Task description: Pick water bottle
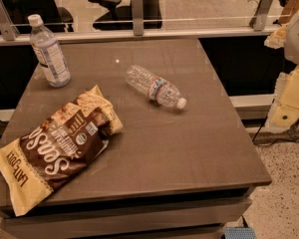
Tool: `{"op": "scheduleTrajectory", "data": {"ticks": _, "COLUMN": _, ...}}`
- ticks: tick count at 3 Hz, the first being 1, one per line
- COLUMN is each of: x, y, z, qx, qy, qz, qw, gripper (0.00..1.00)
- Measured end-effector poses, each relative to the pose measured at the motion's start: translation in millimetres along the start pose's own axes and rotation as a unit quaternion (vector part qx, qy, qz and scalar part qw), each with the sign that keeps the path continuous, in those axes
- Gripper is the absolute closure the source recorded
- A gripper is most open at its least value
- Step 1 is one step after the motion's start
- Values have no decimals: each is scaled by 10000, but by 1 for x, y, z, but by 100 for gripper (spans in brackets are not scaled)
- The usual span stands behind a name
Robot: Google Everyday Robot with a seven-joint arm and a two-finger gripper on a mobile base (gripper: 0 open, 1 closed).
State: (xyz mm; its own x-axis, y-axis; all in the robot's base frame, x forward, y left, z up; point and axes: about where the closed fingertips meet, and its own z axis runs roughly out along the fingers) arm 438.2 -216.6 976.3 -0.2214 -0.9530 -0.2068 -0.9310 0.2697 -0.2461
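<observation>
The water bottle (155, 87) is lying sideways at centre frame
The gripper (288, 101) is hanging at the right edge, partly cut off, apart from the bottle; open or closed, I cannot tell

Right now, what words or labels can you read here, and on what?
"LATE JULY": yellow edge of the snack bag.
"Seas": large white script on the same bag; small print blurred.
The water bottle, lying down: band too blurred.
The upright bottle: label too blurred.
The gripper, right of the table: no text seen.
</observation>
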Motion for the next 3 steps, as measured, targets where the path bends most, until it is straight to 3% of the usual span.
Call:
{"op": "scheduleTrajectory", "data": {"ticks": 1, "x": -1, "y": 0, "z": -1, "qx": 18, "qy": -23, "qz": -9, "qw": 10000, "gripper": 0}}
{"op": "scheduleTrajectory", "data": {"ticks": 3, "x": -56, "y": -8, "z": 27, "qx": -38, "qy": -583, "qz": -166, "qw": 9982, "gripper": 0}}
